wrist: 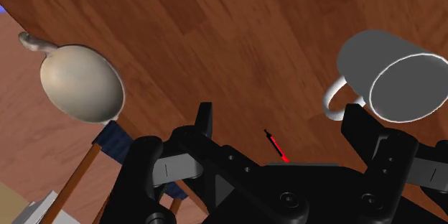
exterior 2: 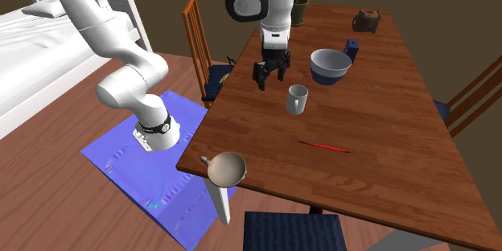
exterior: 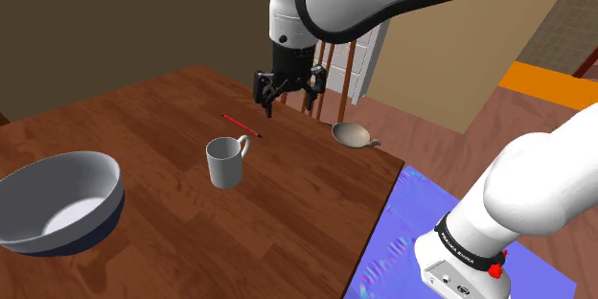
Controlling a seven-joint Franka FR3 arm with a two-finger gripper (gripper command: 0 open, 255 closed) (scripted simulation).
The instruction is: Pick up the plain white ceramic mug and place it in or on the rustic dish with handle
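Note:
A white mug (exterior: 226,162) stands upright on the wooden table (exterior: 144,125), handle toward the shoulder view's right. The beige dish with a short handle (exterior: 351,135) sits at the table's edge, near the corner. My black gripper (exterior: 290,103) hangs open above the table, between mug and dish and a little farther back, with nothing in it. In the wrist view the mug (wrist: 391,75) lies beyond one finger (wrist: 359,122), and the dish (wrist: 80,82) lies off to the other side of the other finger (wrist: 204,120). The second exterior view shows the gripper (exterior 2: 271,80) just beside the mug (exterior 2: 297,99), far from the dish (exterior 2: 227,168).
A thin red pen (exterior: 241,126) lies on the table between mug and gripper. A large blue-grey bowl (exterior: 59,201) sits at the shoulder view's left. A brown pot (exterior 2: 366,21) and a small blue object (exterior 2: 351,48) stand at the far end. Wooden chairs (exterior 2: 201,40) flank the table.

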